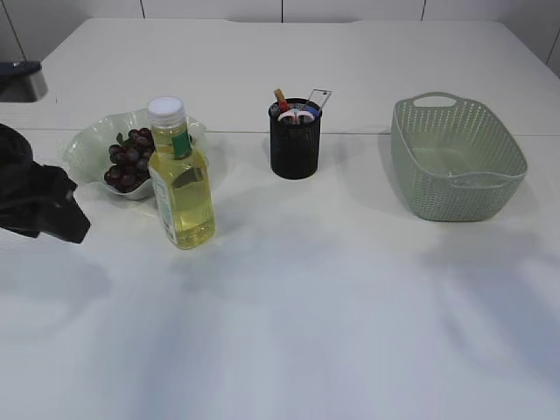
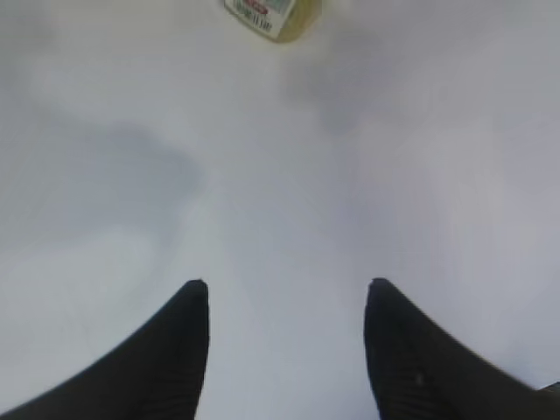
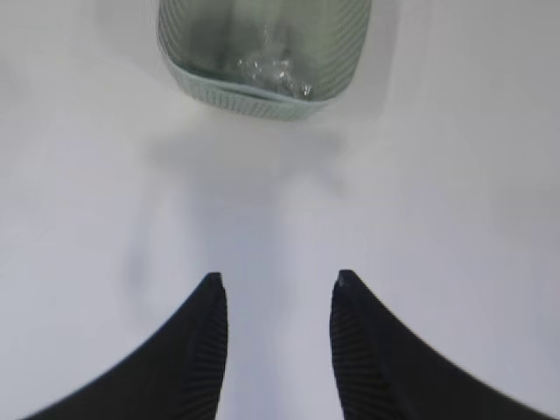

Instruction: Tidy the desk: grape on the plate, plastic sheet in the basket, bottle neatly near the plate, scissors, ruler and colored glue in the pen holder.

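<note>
A dark bunch of grape [image 1: 128, 161] lies on the pale green wavy plate [image 1: 87, 140] at the left. The bottle [image 1: 181, 188], yellow liquid under a white cap, stands upright just right of the plate; its base [image 2: 273, 16] shows at the top of the left wrist view. The black mesh pen holder [image 1: 295, 142] holds a brown-tipped glue stick [image 1: 280, 96], red and blue scissors handles [image 1: 299, 114] and a clear ruler [image 1: 320, 96]. The plastic sheet [image 3: 267, 72] lies crumpled in the green basket [image 3: 262, 96]. My left gripper [image 2: 287, 284] and right gripper [image 3: 278, 278] are open over bare table.
The green basket [image 1: 457, 159] stands at the right of the white table. My left arm [image 1: 39, 197] shows as a black mass at the left edge, left of the bottle. A dark grey shape at the far left is part of the same arm.
</note>
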Available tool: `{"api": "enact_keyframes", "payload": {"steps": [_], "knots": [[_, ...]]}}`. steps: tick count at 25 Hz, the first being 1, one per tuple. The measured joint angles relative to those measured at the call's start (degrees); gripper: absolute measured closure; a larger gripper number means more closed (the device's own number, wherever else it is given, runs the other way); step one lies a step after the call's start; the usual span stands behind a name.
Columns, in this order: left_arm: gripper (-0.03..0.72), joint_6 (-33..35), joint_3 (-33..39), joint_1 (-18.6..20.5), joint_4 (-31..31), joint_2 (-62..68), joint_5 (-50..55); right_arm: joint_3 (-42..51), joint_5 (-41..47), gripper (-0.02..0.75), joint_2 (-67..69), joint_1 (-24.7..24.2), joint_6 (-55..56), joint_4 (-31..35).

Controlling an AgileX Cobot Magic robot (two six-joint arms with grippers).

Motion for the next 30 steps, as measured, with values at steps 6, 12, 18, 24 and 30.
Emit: {"api": "enact_keyframes", "payload": {"steps": [6, 12, 18, 24, 30], "knots": [[0.266, -3.1, 0.0, 0.0, 0.0, -7.8, 2.2, 7.1, -0.2, 0.416, -8.6, 0.0, 0.1, -0.2], [0.267, -3.5, 0.1, 0.0, 1.4, -14.5, 5.2, 13.0, -1.8, 0.416, -16.6, 0.0, 0.3, -1.4], [0.269, -3.6, 3.5, 0.0, 2.7, -21.3, 7.7, 18.2, -2.1, 0.416, -26.3, 0.0, 4.2, -1.5], [0.271, -3.6, 8.1, 0.0, 2.9, -31.0, 7.9, 21.8, -1.5, 0.416, -38.6, 0.0, 6.1, -1.5], [0.271, -3.7, 12.8, 0.0, 3.9, -42.1, 7.9, 25.5, 2.9, 0.416, -50.5, 0.0, 6.3, -1.3]]}}
